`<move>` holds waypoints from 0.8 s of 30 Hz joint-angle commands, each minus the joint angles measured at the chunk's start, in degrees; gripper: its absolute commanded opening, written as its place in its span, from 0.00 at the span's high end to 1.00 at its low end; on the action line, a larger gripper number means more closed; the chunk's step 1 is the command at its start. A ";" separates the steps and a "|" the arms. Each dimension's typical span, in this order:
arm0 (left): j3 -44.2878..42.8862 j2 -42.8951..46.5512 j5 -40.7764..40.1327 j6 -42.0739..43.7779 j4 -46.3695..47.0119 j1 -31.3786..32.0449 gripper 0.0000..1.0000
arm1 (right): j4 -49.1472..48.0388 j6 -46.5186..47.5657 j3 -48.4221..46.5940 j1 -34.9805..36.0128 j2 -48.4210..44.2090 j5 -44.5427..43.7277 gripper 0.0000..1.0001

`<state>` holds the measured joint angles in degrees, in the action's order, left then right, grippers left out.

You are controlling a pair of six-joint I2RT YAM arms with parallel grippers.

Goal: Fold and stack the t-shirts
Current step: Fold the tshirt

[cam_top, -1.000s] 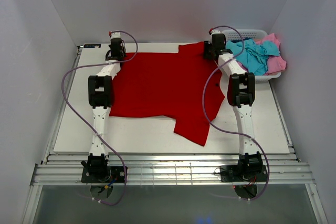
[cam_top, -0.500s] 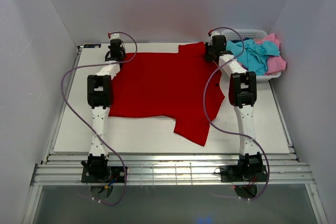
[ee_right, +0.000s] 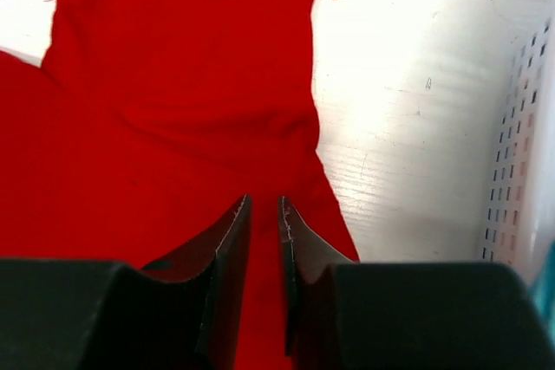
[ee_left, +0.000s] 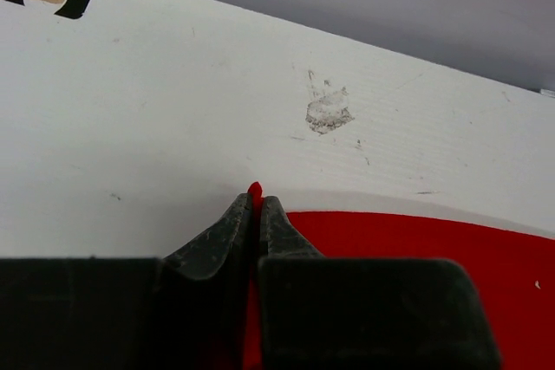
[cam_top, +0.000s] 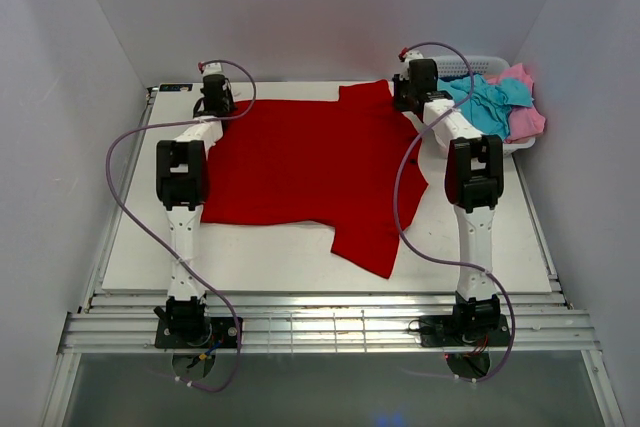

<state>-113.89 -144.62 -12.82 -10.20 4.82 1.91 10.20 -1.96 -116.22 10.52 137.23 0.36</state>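
- At the far right corner of the table (cam_top: pixel 280 257): a white basket (cam_top: pixel 512 146), used below as the landmark.
- Inside the basket: a blue shirt (cam_top: pixel 485 107) in a crumpled heap, with a pink shirt (cam_top: pixel 525 119) bunched against its right and far sides.
- Left of the basket, on the table: a red shirt (cam_top: pixel 310 172), spread wide and mostly flat. One sleeve at the far edge close to the basket, another flap reaching toward the near edge.
- Between the basket's left wall and the red shirt's nearest edge: a strip of bare table, plain in the right wrist view.
- Across the red shirt from the basket, well apart from it: the left gripper (ee_left: pixel 255 201), at the shirt's far corner. Clamped tight on the cloth's edge, with a small tip of red poking out past the fingertips.
- Just beside the basket's left wall: the right gripper (ee_right: pixel 263 205), low over the red shirt below the far sleeve. Fingers nearly together, with only a thin slit between them and red showing through it. No cloth is caught there.
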 commanded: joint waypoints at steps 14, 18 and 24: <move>2.09 8.83 4.29 -1.40 2.22 -0.68 1.00 | 1.59 -0.85 -14.20 1.17 7.96 -2.37 0.21; 4.98 10.14 4.20 -1.76 3.09 -0.59 1.00 | -2.90 -1.03 -14.90 1.34 9.98 -5.63 0.19; 7.62 10.93 4.03 -1.41 3.35 -0.59 1.00 | -4.04 -0.77 -18.78 1.34 14.38 -7.21 0.17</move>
<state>-107.18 -138.65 -9.50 -11.49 7.66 1.72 10.07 -2.63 -131.83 11.66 151.11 -4.80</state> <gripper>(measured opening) 0.166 0.829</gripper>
